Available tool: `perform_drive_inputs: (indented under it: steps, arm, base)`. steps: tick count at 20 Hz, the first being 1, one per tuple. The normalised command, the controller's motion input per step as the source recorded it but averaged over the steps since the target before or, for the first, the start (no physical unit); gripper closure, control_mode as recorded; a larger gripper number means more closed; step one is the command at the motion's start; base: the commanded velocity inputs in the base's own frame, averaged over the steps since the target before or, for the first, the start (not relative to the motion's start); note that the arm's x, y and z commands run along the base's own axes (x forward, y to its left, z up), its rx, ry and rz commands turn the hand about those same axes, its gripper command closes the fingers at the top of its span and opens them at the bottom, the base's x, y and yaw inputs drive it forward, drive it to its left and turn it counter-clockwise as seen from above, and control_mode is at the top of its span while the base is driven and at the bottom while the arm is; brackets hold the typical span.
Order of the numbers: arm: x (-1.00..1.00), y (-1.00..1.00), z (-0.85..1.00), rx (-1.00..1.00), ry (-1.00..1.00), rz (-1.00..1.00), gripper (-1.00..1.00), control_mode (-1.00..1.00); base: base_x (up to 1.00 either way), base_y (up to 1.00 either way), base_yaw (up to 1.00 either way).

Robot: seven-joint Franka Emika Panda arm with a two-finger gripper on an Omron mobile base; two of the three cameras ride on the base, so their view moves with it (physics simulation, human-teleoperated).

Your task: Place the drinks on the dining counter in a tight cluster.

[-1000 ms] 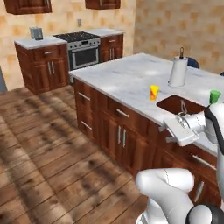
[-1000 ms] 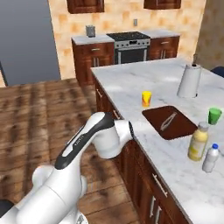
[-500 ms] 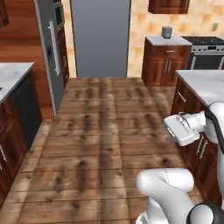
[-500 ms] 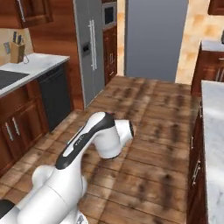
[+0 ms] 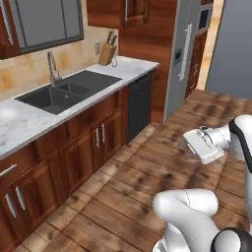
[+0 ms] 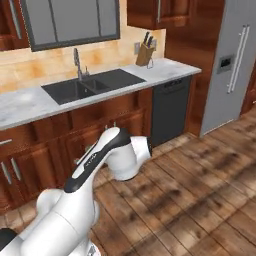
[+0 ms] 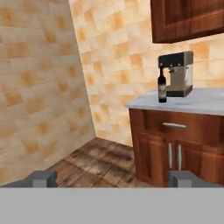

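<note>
Ahead in both base views runs a long wall tabletop (image 5: 29, 123) of pale marble over dark wooden cabinets (image 6: 125, 117), with a dark double sink (image 5: 66, 91) set into it and a grey faucet (image 6: 77, 62) rising behind the basins. To the right of that run stands a tall steel refrigerator (image 6: 232, 65), and next to it, under the tabletop's end, a black dishwasher front (image 6: 170, 110). A wooden knife block (image 5: 107, 53) sits at the far end of the marble, against the tiled wall. The white arm (image 6: 107, 160) folds over a plank floor (image 5: 133, 197). In the hand view the pincer (image 7: 111, 179) points at the left end of the same long marble tabletop (image 7: 192, 100), by a tiled corner; its two dark tips stand wide apart with nothing between them. On that left end stands a coffee machine (image 7: 177, 74), and just beside it, toward the front edge, the dark wine bottle (image 7: 162, 85) stands upright, well apart from the pincer.
</note>
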Motion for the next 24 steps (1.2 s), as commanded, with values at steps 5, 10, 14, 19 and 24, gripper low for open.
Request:
perform_drive_inputs:
  steps: [5,10,14,19,24]
  arm:
    - [0.00,0.00,0.00,0.00,0.00,0.00,-1.00,1.00]
    - [0.00,0.00,0.00,0.00,0.00,0.00,-1.00,1.00]
    - [0.00,0.00,0.00,0.00,0.00,0.00,-1.00,1.00]
    - [0.00,0.00,0.00,0.00,0.00,0.00,-1.00,1.00]
    - [0.00,0.00,0.00,0.00,0.00,0.00,-1.00,1.00]
  base:
    - [0.34,-0.01,0.71]
    - [0.56,-0.01,0.57]
    - [0.56,0.00,0.60]
    - [0.60,0.05,0.46]
    - [0.68,0.27,0.10]
